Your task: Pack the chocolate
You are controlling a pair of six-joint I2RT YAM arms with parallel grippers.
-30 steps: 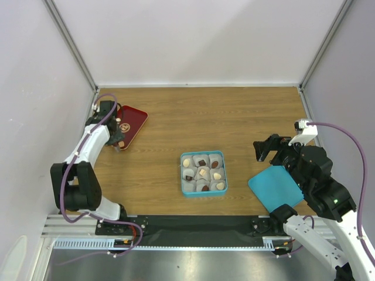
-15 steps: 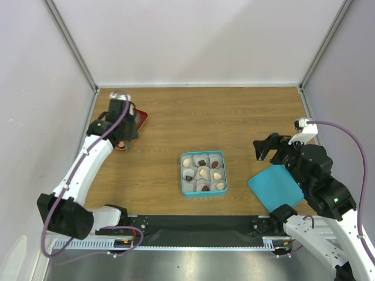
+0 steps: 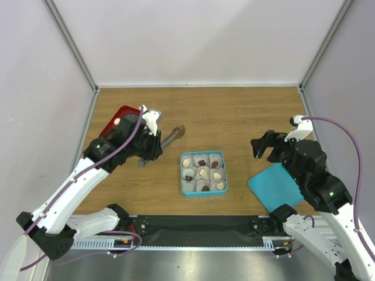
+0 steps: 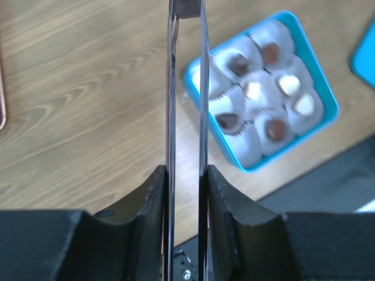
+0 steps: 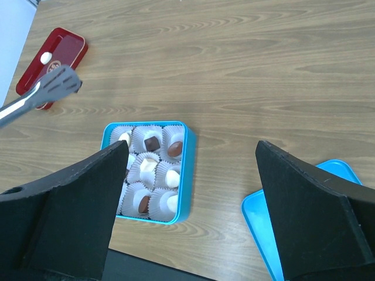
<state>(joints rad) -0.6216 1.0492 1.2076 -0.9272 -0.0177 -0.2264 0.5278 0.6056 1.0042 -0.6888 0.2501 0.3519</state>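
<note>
The chocolate (image 3: 203,172) sits in white paper cups inside a blue box (image 3: 224,173), dark and cream pieces mixed; the near-left cup shows only paper. One cream piece (image 3: 118,121) lies on the red tray (image 3: 111,126). My left gripper (image 3: 151,143) (image 4: 187,172) is shut on metal tongs (image 4: 171,88), whose tips (image 3: 176,131) hang left of the box and behind it. Whether the tips hold anything I cannot tell. My right gripper (image 3: 265,146) (image 5: 192,149) stands open to the right of the box (image 5: 188,175), nothing between its fingers.
A blue lid (image 3: 275,187) (image 5: 281,234) lies flat at the near right, under my right arm. White walls enclose the wooden table on the left, back and right. A black strip (image 3: 193,222) runs along the near edge.
My left arm has swung from the red tray rightward toward the blue box, carrying the tongs. The tray now lies partly uncovered. My right arm has barely moved.
</note>
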